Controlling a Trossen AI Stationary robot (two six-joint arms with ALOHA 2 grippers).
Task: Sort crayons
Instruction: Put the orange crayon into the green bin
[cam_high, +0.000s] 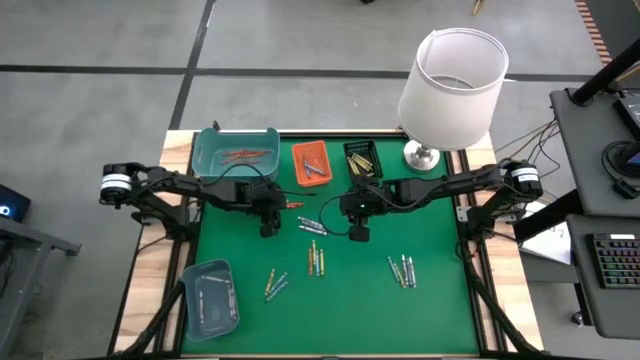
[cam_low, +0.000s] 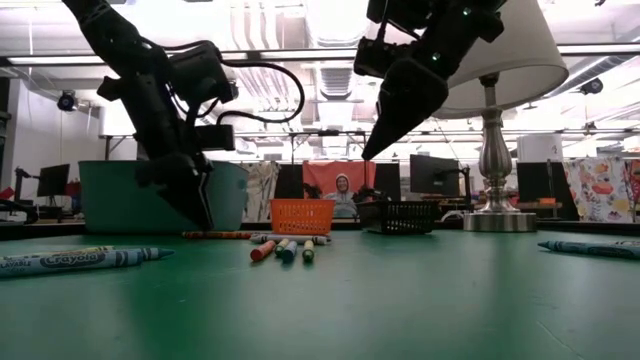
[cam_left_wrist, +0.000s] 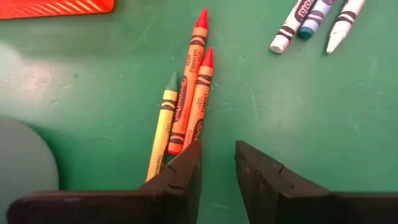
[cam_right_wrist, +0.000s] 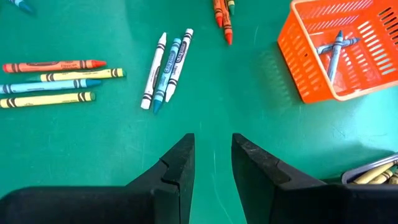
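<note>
**Left arm lining up on the orange crayons**

The left gripper (cam_high: 268, 228) hovers low over the green table (cam_high: 440, 320), jaws a little apart and empty, just beside three crayons (cam_left_wrist: 186, 106): two orange and one yellow-green, lying side by side near the orange tray (cam_high: 310, 164). In the left wrist view their long axes run nearly parallel, tips pointing away from the gripper. My guess is a pick comes next: shift over one stick, straddle it across its width, close. The right gripper (cam_high: 357, 232) waits mid-table, also slightly apart, holding nothing.
</note>
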